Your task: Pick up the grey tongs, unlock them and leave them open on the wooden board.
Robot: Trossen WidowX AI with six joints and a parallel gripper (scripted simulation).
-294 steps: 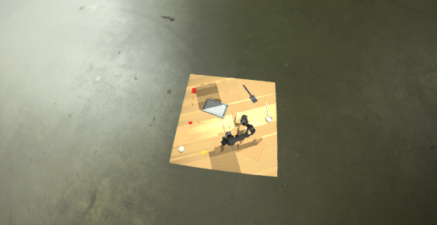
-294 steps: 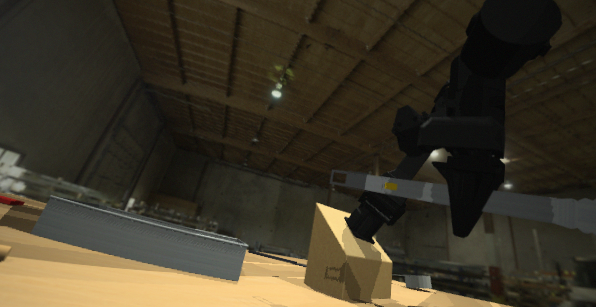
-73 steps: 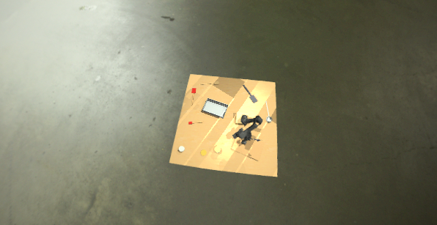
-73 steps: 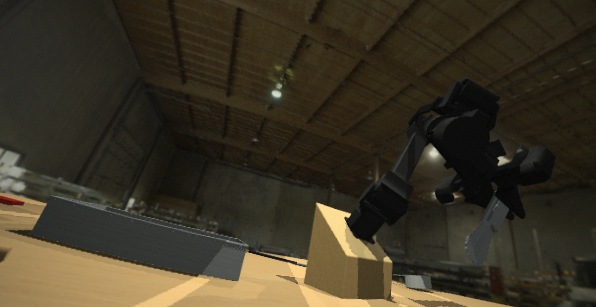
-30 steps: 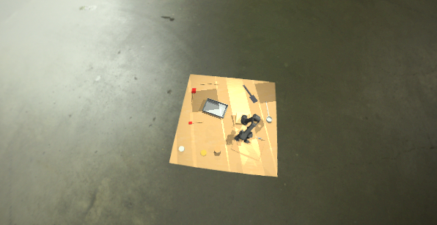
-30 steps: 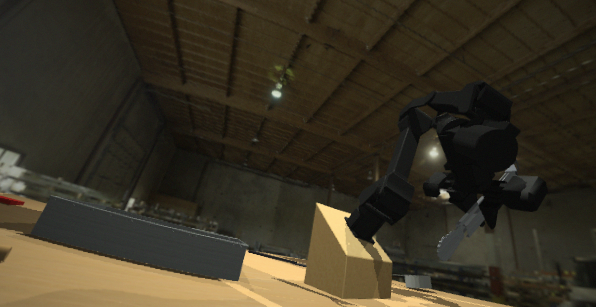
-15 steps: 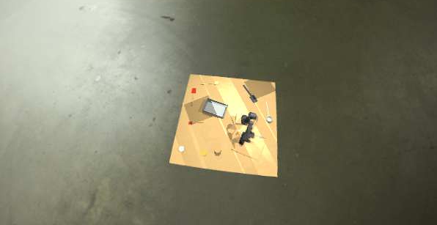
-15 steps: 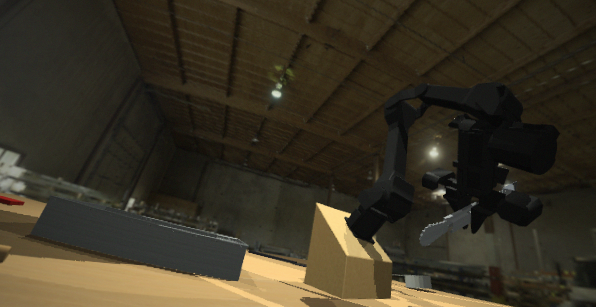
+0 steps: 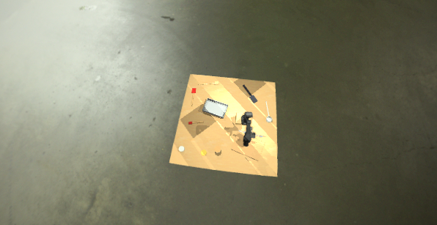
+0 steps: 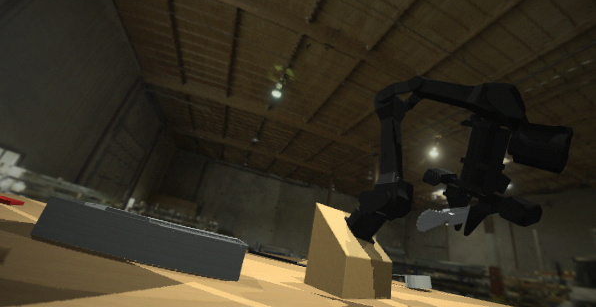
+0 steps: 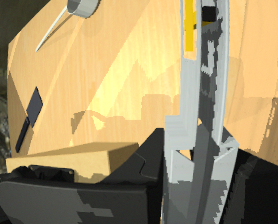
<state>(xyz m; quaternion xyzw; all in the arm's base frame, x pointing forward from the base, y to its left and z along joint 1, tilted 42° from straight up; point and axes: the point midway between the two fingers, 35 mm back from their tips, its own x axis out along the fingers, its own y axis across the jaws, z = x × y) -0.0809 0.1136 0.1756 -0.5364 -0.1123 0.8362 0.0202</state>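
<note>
The grey metal tongs (image 10: 441, 217) (image 11: 189, 100) are held in the air by the gripper (image 9: 254, 135) (image 10: 466, 225) (image 11: 175, 135), above the pale wooden bench (image 9: 205, 162) (image 10: 270, 276) (image 11: 125, 60) and well apart from the roasting tin. The fingers are closed on them. In the exterior view the scalloped end points leftward and slightly down; in the wrist view the two long limbs lie close together, a yellow strip (image 11: 189, 30) and a small black block (image 11: 209, 13) showing between them. Whether the lock is released cannot be told.

The dark grey rectangular roasting tin (image 9: 214, 115) (image 10: 140, 243) rests flat; from above, its pale interior is framed by a dark rim. A round metal pan (image 9: 269, 119) (image 11: 85, 8) with a thin pale handle stands near the right edge in the top view; its contents cannot be made out.

Between tin and black arm (image 9: 248, 126) (image 10: 391, 143) rises a tan block with a sloping top (image 10: 325, 261) (image 11: 60, 157), just beside the arm's foot. A black flat-bladed spatula (image 9: 253, 99) (image 11: 35, 106) lies near the far edge. Open bench separates the tin from a red square piece (image 9: 193, 90) and a smaller red piece (image 9: 190, 122). Along the near edge sit a white disc (image 9: 181, 149) and a yellow round piece (image 9: 203, 152).
</note>
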